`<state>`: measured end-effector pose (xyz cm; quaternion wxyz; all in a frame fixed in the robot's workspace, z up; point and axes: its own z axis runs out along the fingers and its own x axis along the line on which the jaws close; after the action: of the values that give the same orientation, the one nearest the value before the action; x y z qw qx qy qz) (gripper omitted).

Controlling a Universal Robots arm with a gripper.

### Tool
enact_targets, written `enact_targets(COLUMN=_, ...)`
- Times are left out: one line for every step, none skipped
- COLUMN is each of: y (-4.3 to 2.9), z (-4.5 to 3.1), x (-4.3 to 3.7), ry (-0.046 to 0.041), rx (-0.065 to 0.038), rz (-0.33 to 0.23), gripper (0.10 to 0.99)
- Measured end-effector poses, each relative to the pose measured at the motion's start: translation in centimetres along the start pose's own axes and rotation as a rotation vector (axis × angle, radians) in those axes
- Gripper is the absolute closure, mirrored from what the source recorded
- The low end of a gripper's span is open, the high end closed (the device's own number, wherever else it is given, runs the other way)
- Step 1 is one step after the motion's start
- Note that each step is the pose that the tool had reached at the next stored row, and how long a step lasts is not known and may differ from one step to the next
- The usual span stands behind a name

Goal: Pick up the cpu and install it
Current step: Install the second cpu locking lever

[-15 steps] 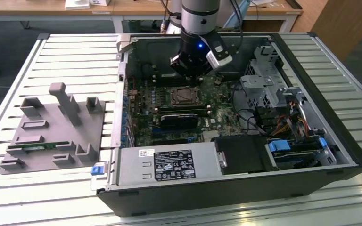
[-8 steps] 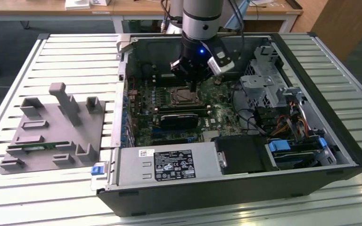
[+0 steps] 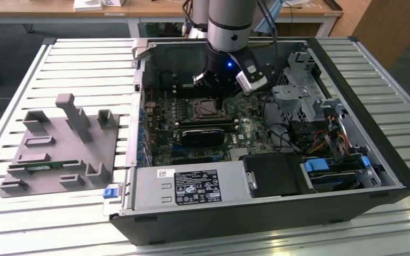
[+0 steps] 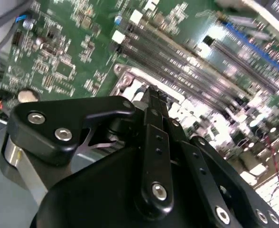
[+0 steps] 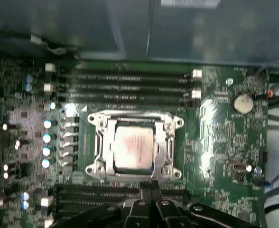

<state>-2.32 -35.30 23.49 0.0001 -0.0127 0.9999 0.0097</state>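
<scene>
My claw [image 3: 219, 95] hangs inside the open case [image 3: 376, 160], low over the board [image 3: 251, 130] near the case's far wall. In both wrist views its fingers [image 5: 150, 192] meet edge to edge: pressed together, with nothing between them. In the second wrist view the same fingers [image 4: 153, 107] taper to a closed tip just above the socket frame.

The cpu [image 5: 132, 145] lies flat in the socket [image 5: 170, 142], its pale metal top level within the silver frame, and the claw tip stands just off the socket's near edge, apart from the chip. In the exterior view the socket [image 3: 206, 109] shows as a dark square beside my wrist; the chip itself is too small there to make out.

Room to move is tight. Memory slots [image 5: 125, 83] run along one side of the socket, more slots along the other, partly hidden behind my fingers. The drive cage [image 3: 301, 88] rises toward the exterior view's right, cables [image 3: 283, 133] near it. The power supply [image 3: 190, 186] closes the near edge. On the table [image 3: 404, 96], a grey tray [image 3: 55, 146] sits right beside the case, toward the exterior view's left.
</scene>
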Motion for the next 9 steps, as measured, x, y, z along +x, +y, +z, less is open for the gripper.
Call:
enact_targets(y=-0.14, z=0.02, x=0.11, ry=0.0000, rx=0.000, rz=0.000, gripper=0.980)
enact_targets(y=-0.23, z=0.06, x=0.27, ry=0.0000, rx=0.000, rz=0.000, gripper=0.980)
enact_targets(y=-0.27, z=0.09, x=0.53, ry=0.0000, rx=0.000, rz=0.000, gripper=0.980)
enact_targets(y=-0.29, z=0.13, x=0.88, ry=0.0000, rx=0.000, rz=0.000, gripper=0.980)
enact_targets(y=-0.31, z=0.17, x=1.25, ry=0.0001, rx=0.000, rz=0.000, gripper=0.980)
enact_targets(y=-0.34, z=0.20, x=1.59, ry=0.0000, rx=0.000, rz=0.000, gripper=0.980)
enact_targets(y=-0.38, z=0.22, x=1.89, ry=0.0000, rx=0.000, rz=0.000, gripper=0.980)
enact_targets(y=-0.40, z=0.24, x=2.11, ry=0.0000, rx=0.000, rz=0.000, gripper=0.980)
enact_targets(y=-0.43, z=0.28, x=2.26, ry=0.0000, rx=0.000, rz=0.000, gripper=0.980)
